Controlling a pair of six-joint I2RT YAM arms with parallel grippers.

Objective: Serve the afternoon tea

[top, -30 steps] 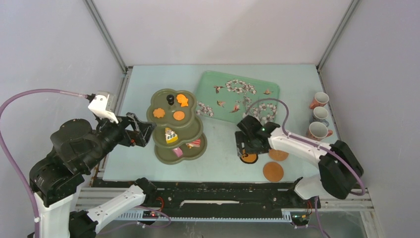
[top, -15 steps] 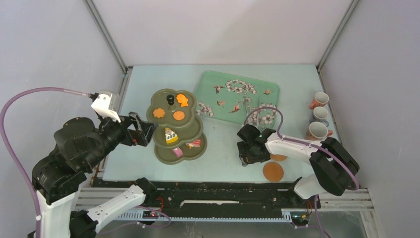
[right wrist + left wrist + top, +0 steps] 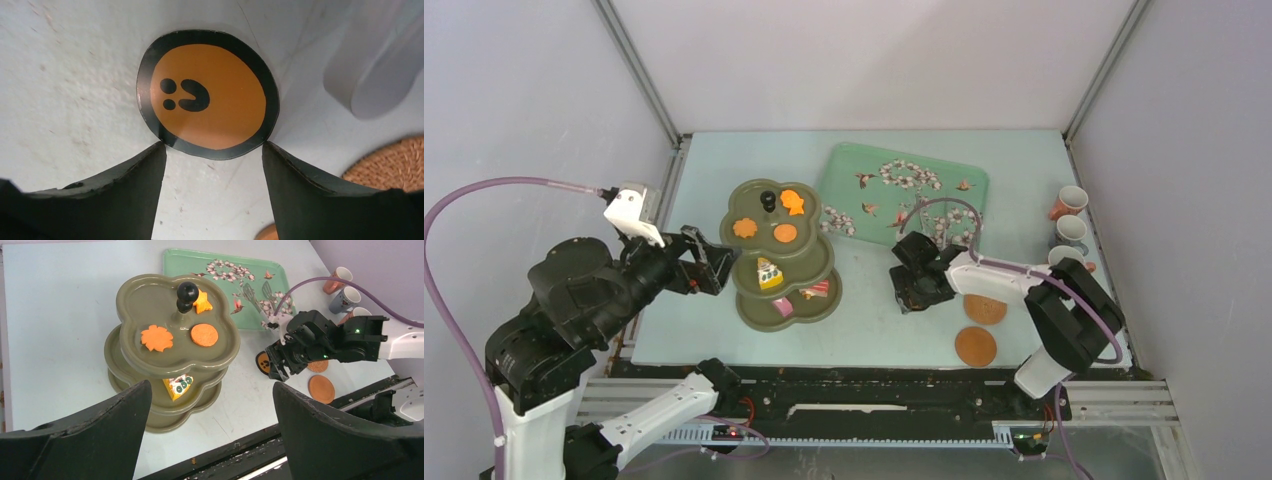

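Note:
The olive-green three-tier stand [image 3: 742, 305] [image 3: 130, 300] carries orange pastries [image 3: 785, 233] on top, a yellow cake slice [image 3: 769, 273] in the middle and pink and red pieces [image 3: 816, 291] at the bottom. My left gripper [image 3: 711, 263] [image 3: 210, 435] hovers open and empty just left of the stand. An orange coaster with a black rim [image 3: 207, 100] [image 3: 263, 361] is held in my right gripper. My right gripper [image 3: 914, 290] [image 3: 210, 152] is closed on it, its fingertips [image 3: 156, 152] touching the near rim on both sides. Three cups [image 3: 1069, 202] stand at the right edge.
A mint-green floral tray [image 3: 904, 195] lies behind the right gripper. A woven coaster [image 3: 985, 309] [image 3: 390, 160] and a plain brown coaster [image 3: 975, 346] lie right of the gripper near the front edge. Grey walls close in the table.
My right gripper has slid left and away from the front edge, covering the orange coaster from above, and its jaws have narrowed. The left arm has barely moved.

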